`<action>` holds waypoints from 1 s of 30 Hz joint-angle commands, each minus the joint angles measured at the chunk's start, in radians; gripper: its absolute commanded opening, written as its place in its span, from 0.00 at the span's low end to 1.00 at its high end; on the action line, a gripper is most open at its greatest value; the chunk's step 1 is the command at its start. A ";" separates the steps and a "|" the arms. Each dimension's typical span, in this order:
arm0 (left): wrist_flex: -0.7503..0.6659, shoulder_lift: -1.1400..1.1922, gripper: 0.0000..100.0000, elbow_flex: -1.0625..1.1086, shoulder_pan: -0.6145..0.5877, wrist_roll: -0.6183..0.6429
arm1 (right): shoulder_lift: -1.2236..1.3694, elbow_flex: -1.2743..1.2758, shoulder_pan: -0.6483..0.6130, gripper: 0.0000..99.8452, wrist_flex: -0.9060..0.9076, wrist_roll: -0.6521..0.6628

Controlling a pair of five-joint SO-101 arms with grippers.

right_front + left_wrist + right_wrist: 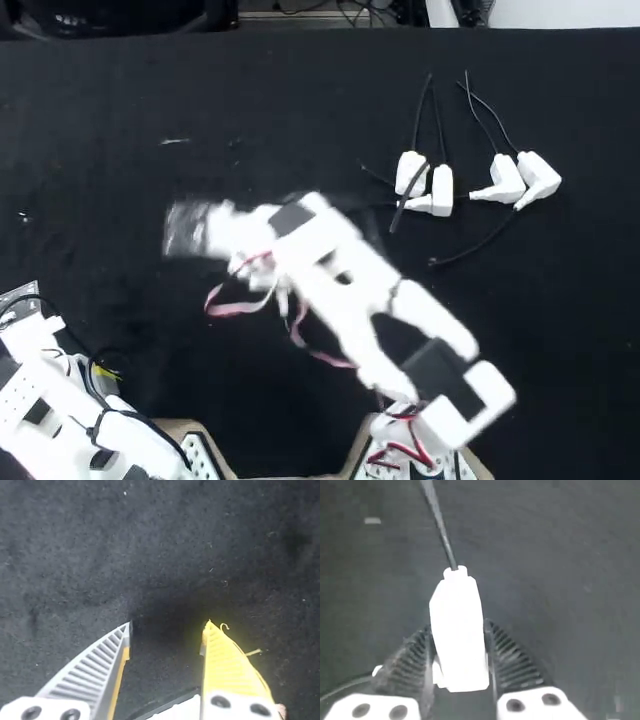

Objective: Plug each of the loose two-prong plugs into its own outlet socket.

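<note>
Here the right gripper [457,627] clamps a plug [456,625] left of tabletop [120,90] centre; the left gripper [168,624] is partly open, empty.

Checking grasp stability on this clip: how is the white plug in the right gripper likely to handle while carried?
The white plug looks like a rigid, smooth plastic block, so it probably won't deform but might slip or twist between the ribbed fingers of the right gripper. Its thin black cord seems floppy and may drag, tugging the plug.

Looks like a robotics lab: black-clothed table [120,90] — two white arms [340,280] (wiring [240,300] exposed).
</note>
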 commanded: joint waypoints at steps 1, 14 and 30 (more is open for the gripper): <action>0.008 -0.012 0.23 -0.025 0.044 -0.003 | -0.143 -0.183 0.206 0.01 0.133 -0.201; 0.008 -0.012 0.23 -0.005 0.369 -0.002 | -0.016 -0.430 0.984 0.01 0.112 -0.385; -0.026 -0.012 0.23 0.019 0.397 -0.002 | 0.423 -0.647 1.356 0.01 0.037 -0.384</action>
